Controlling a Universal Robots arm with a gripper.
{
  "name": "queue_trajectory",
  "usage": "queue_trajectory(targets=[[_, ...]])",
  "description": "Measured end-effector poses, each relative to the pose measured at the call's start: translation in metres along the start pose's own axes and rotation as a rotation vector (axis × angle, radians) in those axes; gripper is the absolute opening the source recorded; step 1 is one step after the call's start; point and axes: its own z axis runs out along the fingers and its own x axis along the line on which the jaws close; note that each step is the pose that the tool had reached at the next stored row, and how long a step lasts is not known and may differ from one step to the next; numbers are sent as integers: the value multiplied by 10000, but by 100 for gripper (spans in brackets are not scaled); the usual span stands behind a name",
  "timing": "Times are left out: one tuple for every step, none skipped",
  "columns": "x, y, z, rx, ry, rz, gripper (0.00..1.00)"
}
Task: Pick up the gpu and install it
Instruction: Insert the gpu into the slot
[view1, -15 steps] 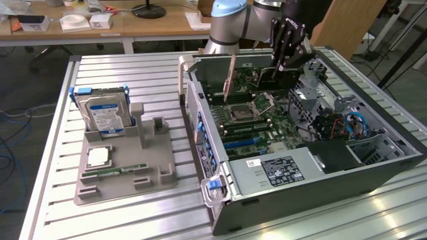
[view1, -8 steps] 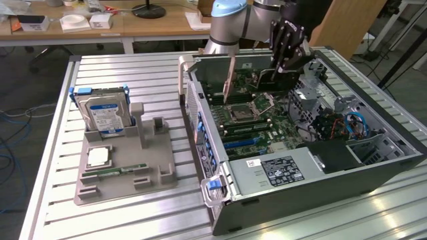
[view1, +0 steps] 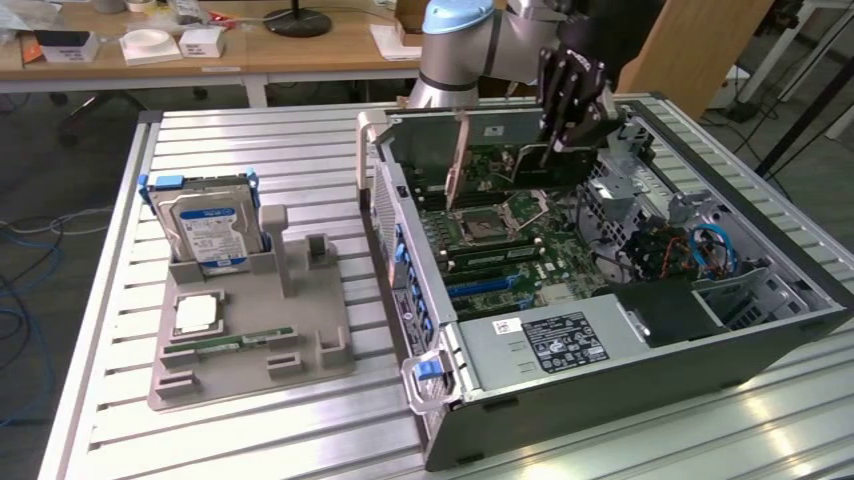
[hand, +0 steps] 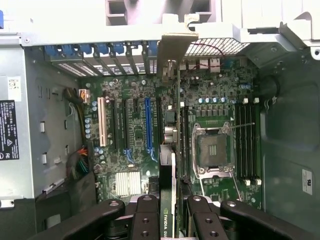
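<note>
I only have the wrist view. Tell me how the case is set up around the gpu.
Observer: The case lies on its side, open face up, on a slatted metal table. The end effector holds the gpu upright inside it.
Operator: Report what stands outside the case.
Observer: A grey holder sits beside the case, on the exterior view's left.
Operator: List what it carries.
Observer: A hard drive stands upright in it, and a memory stick stands on its long edge nearer the camera.
</note>
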Motion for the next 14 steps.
queue_trajectory(targets=[[0,0,9,0,0,0,26],[1,-1,18,0,0,0,26],[1,-1,34,0,0,0,26],[1,-2,44,0,-1,0,26],[1,-2,53,1,-1,0,26],[1,-2,61,0,0,0,26],[1,-3,70,0,0,0,26],[2,-3,78,0,-1,0,26],[2,-3,86,0,0,0,26],[2,-4,93,0,0,0,26],[2,-4,101,1,-1,0,26],[2,-4,108,0,0,0,26],[3,-4,115,0,0,0,26],[3,-4,123,0,0,0,26]])
